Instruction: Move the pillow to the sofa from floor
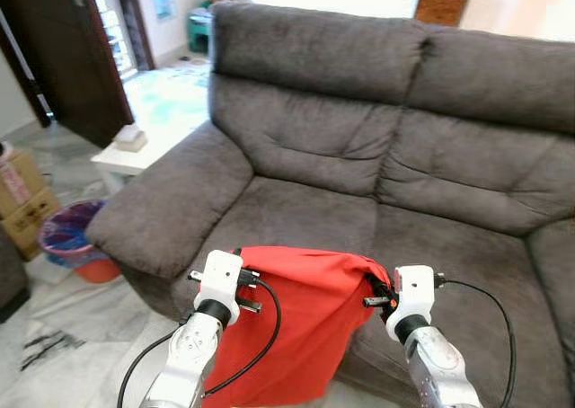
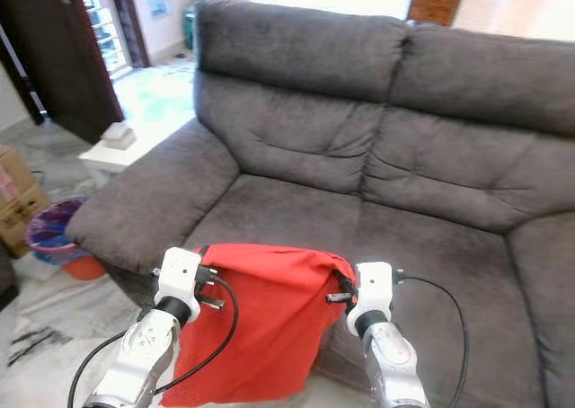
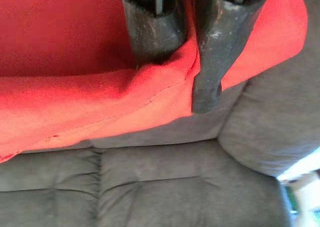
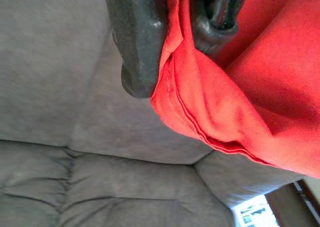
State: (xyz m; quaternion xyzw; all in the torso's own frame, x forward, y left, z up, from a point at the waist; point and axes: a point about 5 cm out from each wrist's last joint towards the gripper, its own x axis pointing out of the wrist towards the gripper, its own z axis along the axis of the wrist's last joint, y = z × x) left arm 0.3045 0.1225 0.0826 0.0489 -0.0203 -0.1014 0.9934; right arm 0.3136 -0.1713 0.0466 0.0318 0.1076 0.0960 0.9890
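The red pillow (image 1: 301, 323) was held up off the floor at the front edge of the grey sofa (image 1: 377, 156), hanging slack below its top edge. The left gripper (image 3: 180, 52) was pinched on the fabric at one upper corner; the right gripper (image 4: 175, 42) was clamped on the seam at the other. Held by both corners, the cloth was kept spread and level, probably so it could be carried over the seat cushion. Beside the sofa arm, a bin (image 1: 76, 237) and a white counter (image 1: 135, 152) were noted.
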